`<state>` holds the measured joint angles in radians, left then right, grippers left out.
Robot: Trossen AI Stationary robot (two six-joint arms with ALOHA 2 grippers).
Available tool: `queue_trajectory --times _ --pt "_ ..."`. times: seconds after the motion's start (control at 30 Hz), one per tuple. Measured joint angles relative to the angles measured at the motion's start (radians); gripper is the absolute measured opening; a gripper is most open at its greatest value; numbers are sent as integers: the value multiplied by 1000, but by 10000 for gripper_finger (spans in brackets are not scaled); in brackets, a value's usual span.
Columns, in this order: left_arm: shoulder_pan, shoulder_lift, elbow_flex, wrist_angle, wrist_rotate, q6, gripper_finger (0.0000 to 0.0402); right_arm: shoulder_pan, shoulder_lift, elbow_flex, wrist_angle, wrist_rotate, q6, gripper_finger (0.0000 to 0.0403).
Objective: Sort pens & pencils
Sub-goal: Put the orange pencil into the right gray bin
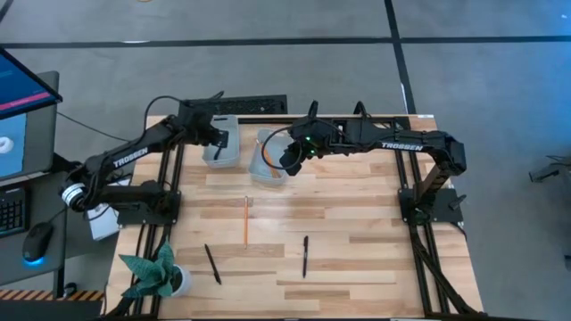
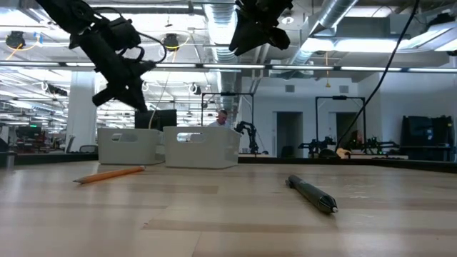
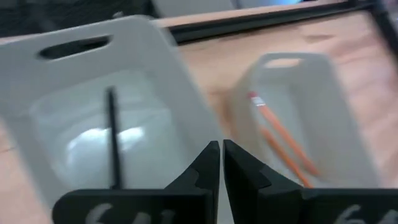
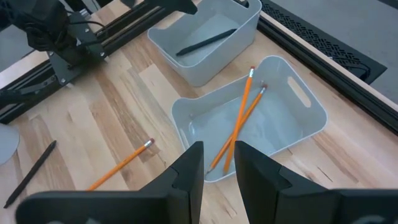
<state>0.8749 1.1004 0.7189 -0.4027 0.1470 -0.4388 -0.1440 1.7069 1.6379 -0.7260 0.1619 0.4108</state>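
Two white bins are set side by side near the far edge of the bench [image 1: 357, 259]: the left bin [image 1: 220, 143] and the right bin [image 1: 265, 160], close together but not clearly touching. The middle and near half of the bench are left mostly bare, with a potted plant [image 1: 156, 275] at the near left corner.

One black pen [image 4: 205, 42] is seen lying in the left bin, and two orange pencils [image 4: 239, 121] are crossed in the right bin. A third pencil [image 1: 246, 220] is left on the open bench, in front of the bins. Two more pens are found nearer the front edge, one to the left [image 1: 212, 264] and one to the right [image 1: 304, 256], well apart from each other.

The left hand [image 3: 221, 165] is held above the left bin, its fingers pressed together on nothing; the pen in that bin lies below it. The right hand [image 4: 217, 165] is held above the right bin, its fingers parted with nothing between them, the crossed pencils directly beneath and the loose pencil off to one side.
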Motion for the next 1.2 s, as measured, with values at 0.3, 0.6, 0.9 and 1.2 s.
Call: queue_trajectory --times 0.3,0.6,0.9,1.2 --pt "-27 -161 0 72 115 4 8 0 0 0 -2 0 0 112" --pt "-149 -400 1 72 132 -70 8 -9 0 0 -2 0 -1 112" --pt "-340 -511 1 71 140 -104 8 -16 0 0 -33 -2 -19 112" --pt "-540 -464 1 -47 106 -232 2 6 0 0 -102 -7 3 112"
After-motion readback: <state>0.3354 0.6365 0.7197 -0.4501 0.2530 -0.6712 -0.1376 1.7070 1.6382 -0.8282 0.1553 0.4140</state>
